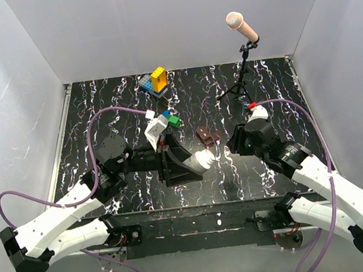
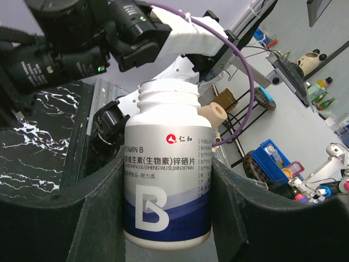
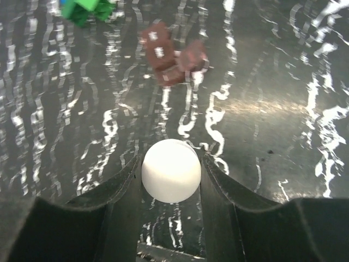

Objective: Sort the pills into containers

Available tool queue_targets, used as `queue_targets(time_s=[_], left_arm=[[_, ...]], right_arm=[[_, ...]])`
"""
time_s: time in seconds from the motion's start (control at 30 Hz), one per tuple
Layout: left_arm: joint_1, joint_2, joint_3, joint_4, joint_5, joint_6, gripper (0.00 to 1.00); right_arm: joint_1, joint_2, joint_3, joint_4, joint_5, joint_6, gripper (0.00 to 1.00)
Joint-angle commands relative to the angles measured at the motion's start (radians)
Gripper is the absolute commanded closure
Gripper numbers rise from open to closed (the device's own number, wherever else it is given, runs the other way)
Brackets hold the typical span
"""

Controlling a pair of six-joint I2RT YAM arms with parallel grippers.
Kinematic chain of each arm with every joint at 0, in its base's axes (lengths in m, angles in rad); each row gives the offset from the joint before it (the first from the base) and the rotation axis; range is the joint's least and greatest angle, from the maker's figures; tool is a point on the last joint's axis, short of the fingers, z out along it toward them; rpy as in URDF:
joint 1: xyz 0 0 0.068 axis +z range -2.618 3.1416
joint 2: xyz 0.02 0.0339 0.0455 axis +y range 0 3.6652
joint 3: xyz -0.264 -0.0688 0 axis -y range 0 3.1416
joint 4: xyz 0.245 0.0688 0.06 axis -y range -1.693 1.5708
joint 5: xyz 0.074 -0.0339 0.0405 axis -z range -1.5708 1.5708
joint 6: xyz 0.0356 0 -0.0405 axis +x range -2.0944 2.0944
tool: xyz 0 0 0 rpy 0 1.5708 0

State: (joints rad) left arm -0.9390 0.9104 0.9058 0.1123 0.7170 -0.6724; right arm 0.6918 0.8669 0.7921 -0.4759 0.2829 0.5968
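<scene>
Currently pill box [image 3: 161,52] ahead of right jaws holding cap [image 3: 170,170]

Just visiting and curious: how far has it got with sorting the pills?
Done: the bottle is uncapped. In hand: the left gripper holds it, and the right gripper holds the white cap. Left: tipping pills into the brown pill box, whose contents are too blurred to tell.

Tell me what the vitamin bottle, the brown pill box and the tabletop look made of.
The vitamin bottle: likely white plastic, with a moulded threaded neck and a glossy printed label. The brown pill box: seemingly hard plastic with a slight sheen, though blurred here. The tabletop: black with white marble veining, glossy and reflecting light; printed film or stone, cannot tell.
</scene>
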Motion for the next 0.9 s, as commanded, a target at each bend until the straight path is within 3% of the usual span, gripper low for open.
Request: queue_targets(time_s=[0.0, 0.3, 0.87], left_arm=[[0.002, -0.027, -0.007, -0.002, -0.016, 0.014, 1.0], [0.002, -0.027, -0.008, -0.002, -0.017, 0.014, 1.0], [0.002, -0.047, -0.016, -0.008, -0.033, 0.01, 1.0]], right_arm=[[-0.005, 0.004, -0.065, 0.022, 0.228, 0.121, 0.99], [-0.018, 0.06, -0.151, -0.006, 0.375, 0.288, 0.99], [-0.089, 0.305, -0.215, 0.106, 0.297, 0.397, 0.99]])
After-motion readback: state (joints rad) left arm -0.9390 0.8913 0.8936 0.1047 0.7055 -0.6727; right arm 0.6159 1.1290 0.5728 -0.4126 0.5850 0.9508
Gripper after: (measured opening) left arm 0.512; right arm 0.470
